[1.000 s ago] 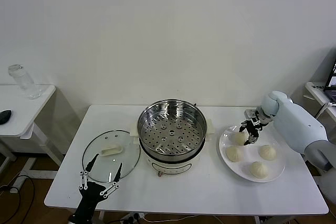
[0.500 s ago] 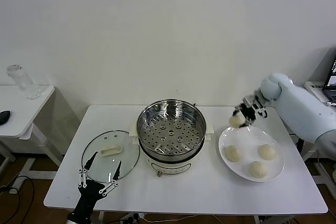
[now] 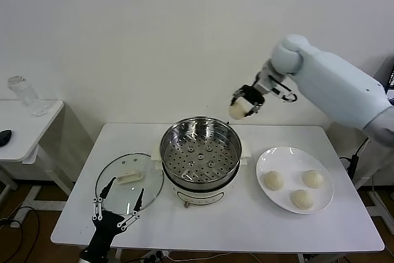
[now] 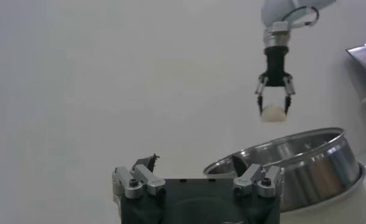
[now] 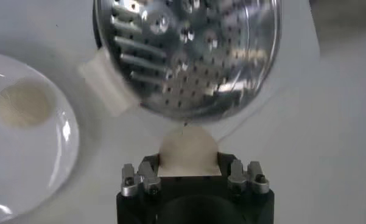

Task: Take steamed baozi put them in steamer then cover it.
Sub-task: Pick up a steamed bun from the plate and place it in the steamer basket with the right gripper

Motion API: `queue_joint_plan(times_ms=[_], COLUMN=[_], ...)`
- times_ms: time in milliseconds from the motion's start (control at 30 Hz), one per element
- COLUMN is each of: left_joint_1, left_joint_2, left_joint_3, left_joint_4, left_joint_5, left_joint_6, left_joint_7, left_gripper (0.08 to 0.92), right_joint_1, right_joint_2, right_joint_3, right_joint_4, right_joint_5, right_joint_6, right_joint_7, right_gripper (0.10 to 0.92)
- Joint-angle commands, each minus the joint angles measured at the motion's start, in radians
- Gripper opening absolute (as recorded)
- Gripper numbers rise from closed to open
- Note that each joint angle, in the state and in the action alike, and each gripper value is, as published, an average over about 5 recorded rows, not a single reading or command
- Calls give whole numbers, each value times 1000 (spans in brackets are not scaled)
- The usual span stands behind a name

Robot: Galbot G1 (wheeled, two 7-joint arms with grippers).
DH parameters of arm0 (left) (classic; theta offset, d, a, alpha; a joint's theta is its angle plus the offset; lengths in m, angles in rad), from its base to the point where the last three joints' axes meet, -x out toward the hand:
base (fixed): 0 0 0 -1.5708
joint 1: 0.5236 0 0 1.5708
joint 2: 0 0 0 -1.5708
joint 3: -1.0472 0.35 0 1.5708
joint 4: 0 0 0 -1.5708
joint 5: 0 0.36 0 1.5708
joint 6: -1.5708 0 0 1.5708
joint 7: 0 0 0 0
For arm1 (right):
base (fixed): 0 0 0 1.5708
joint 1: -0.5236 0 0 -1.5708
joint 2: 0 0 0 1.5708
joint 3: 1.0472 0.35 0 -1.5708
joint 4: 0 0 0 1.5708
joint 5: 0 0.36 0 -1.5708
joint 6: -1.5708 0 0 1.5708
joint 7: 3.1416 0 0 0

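My right gripper (image 3: 241,108) is shut on one steamed baozi (image 3: 238,111) and holds it in the air above the far right rim of the steamer (image 3: 201,152). The right wrist view shows this baozi (image 5: 189,152) between the jaws, with the steamer's perforated floor (image 5: 189,49) below and ahead. Three baozi (image 3: 273,180) (image 3: 313,178) (image 3: 302,199) lie on the white plate (image 3: 292,163). The cover (image 3: 128,183) lies flat on the table, left of the steamer. My left gripper (image 3: 117,204) is open and parked at the cover's near edge.
The steamer sits on a white pot base (image 3: 200,196) at the table's middle. A side table at the far left holds a glass jar (image 3: 24,95) and a dark object (image 3: 5,137). The left wrist view shows the right gripper (image 4: 273,105) over the steamer (image 4: 304,164).
My right gripper closed on a baozi on the plate, lifted it and carried it up and left to the steamer's far right rim. The left arm has not moved.
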Motion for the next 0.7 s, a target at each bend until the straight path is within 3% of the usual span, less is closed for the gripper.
queue_joint_plan(times_ms=[33, 700], left_joint_1=[2, 3], left_joint_2=[3, 2], left_joint_3=[-1, -9], left_joint_4=[-3, -4], left_joint_5=[-1, -5], left_joint_6=[-5, -24], left_joint_7=[0, -5], left_gripper=[823, 823], right_joint_1=[23, -130], right_joint_2=[95, 251], right_joint_3=[-81, -48], right_joint_4=[64, -102], right_joint_5=[-49, -265], right_joint_6=[77, 88], right_joint_7=[-2, 7], right_gripper=[667, 662])
